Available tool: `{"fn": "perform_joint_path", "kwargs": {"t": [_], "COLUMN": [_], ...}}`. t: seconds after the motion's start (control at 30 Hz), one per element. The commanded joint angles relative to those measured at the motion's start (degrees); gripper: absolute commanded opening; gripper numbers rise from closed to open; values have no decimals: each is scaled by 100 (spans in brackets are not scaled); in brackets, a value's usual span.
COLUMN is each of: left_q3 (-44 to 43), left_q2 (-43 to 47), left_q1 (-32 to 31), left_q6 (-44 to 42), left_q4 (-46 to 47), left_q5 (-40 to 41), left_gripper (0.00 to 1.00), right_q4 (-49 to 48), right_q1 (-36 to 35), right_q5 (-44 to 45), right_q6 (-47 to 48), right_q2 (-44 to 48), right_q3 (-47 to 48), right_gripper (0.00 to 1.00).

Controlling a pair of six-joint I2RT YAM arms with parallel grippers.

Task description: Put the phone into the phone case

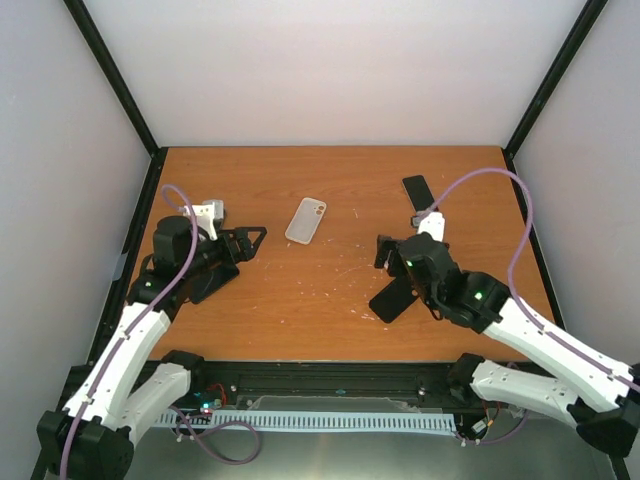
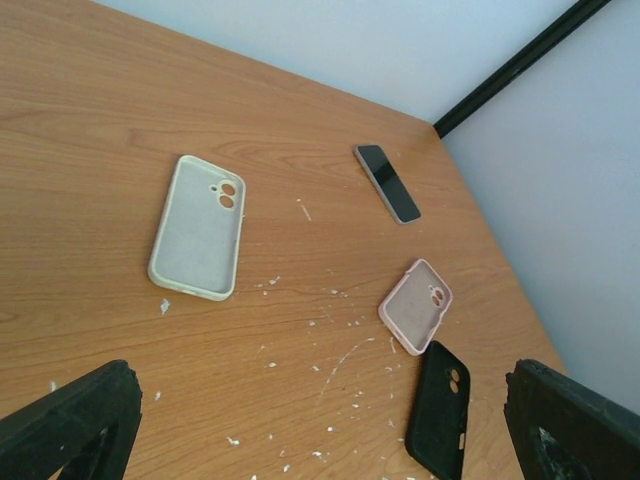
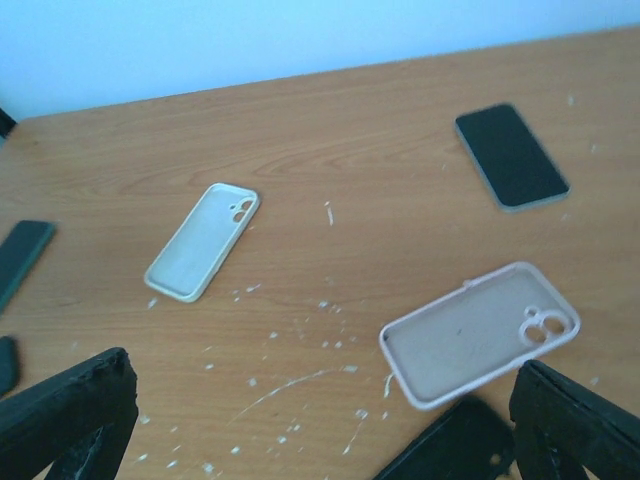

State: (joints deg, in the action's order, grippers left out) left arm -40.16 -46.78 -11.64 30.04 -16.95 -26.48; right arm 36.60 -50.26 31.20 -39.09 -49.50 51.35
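Table [image 1: 330,320]: brown wood, scuffed with pale flecks to the right of the white case.

Left gripper [image 1: 248,240]: to the left of the white case and well apart from it. In its wrist view the two black fingers [image 2: 70,430] sit at opposite bottom corners, so the jaws are spread wide and have hold of nothing.

White case [image 1: 306,220]: lies flat near the middle of the table with its hollow side up. The camera cutout is at the far end.

Black case [image 1: 392,298]: to the right of the white case and nearer the arms. It lies flat below the right gripper, clear of the fingers.

Right gripper [image 1: 386,252]: to the right of the white case, high over the table. Its fingers [image 3: 575,420] are far apart in the wrist view, so the jaws are gaping and grip nothing.

Pink case [image 3: 480,332]: to the right of the white case, hollow side up, with its near end just beside the black case. The right arm hides it from above.

Phone [image 1: 418,188]: flat with its dark screen up, to the right of the white case and farther back, near the table's far right corner. It is outside every case and neither gripper touches it.
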Motion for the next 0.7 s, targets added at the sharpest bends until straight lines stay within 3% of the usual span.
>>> {"fn": "perform_joint_path", "kwargs": {"t": [0.0,0.23,0.43,0.67], "left_q3": [-301,-246,-167,-10], "left_q2": [-188,-485,-532,-288], "left_q1": [48,49,48,47], "left_q6": [-207,-444,-658,-655], "left_q4": [-230,-248,-185,-57], "left_q5": [380,229,42,-367], "left_gripper": [99,100,100,100], "right_q4": [-640,-963,-1076,-991], "right_q1": [55,1227,2481,3606], "right_q5": [773,-18,-755,-1707], "right_q6": [1383,2507,2875,3226], "right_q2": [-699,-2435,-4071,-5853], "right_q3": [363,1228,1937,2958], "right_gripper": [100,100,90,90]}}
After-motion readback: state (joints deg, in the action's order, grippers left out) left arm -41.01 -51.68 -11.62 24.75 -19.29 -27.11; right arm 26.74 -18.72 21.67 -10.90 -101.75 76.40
